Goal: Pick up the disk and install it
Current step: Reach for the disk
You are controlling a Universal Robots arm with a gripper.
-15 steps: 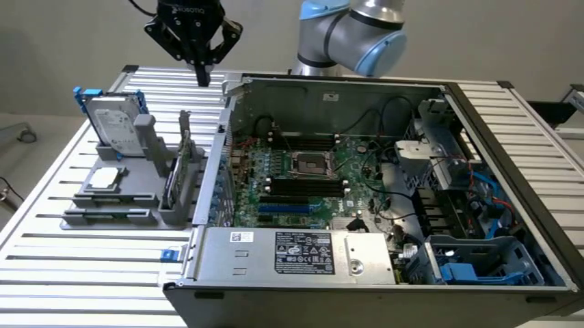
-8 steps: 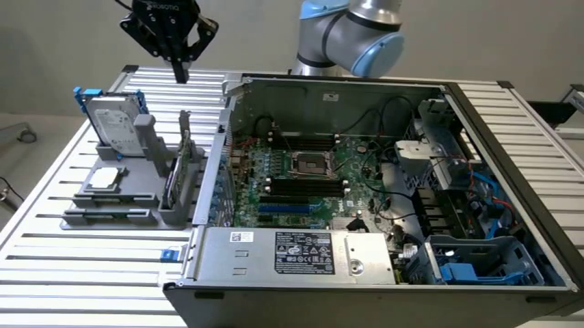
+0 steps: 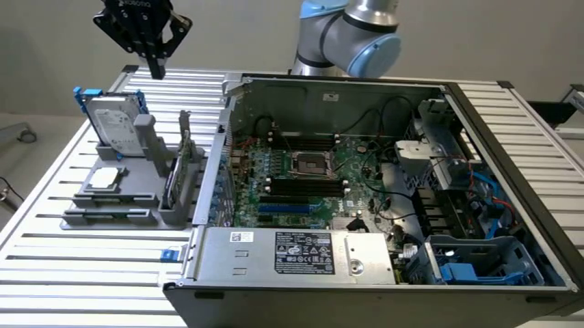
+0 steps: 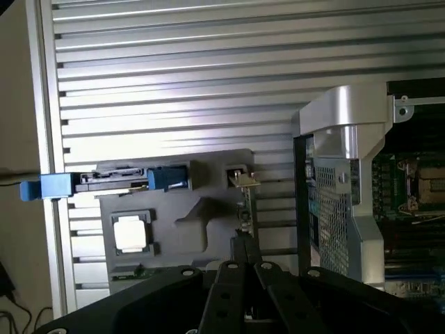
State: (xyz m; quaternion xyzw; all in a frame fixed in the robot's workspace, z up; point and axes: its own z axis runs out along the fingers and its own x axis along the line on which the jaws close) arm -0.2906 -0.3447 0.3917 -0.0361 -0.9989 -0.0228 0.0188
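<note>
Claw: The claw (image 3: 158,68) is hanging in the air with its two fingers pressed together. It is holding nothing.
Claw from the wrist view: The claw (image 4: 243,245) is pointing down at the grey holder (image 4: 201,229), so the camera is looking right down on the parts.
Disk: The disk (image 3: 117,123) is standing up on its edge in the grey holder (image 3: 119,205), on the exterior view's left. It is sitting below the claw, with air between them.
Disk from above: The disk (image 4: 111,181) is looking like a thin strip with blue ends.
Why it is standing: I think the holder is keeping the disk up so its top edge is sticking out free, easy to grab from above.
Chip: A small square chip (image 3: 103,178) is lying flat in its own pocket of the holder, just beside the disk.
Card: A thin card (image 3: 185,164) is standing up at the holder's other side, close to the case.
Case: The computer case (image 3: 319,85) is lying on its side next to the holder with its open side facing up. I think that is letting the arm (image 3: 351,34) reach in from the top.
Table: The ribbed metal table (image 3: 55,273) is holding the holder and the case.
Job: The disk is not yet picked up.
</note>
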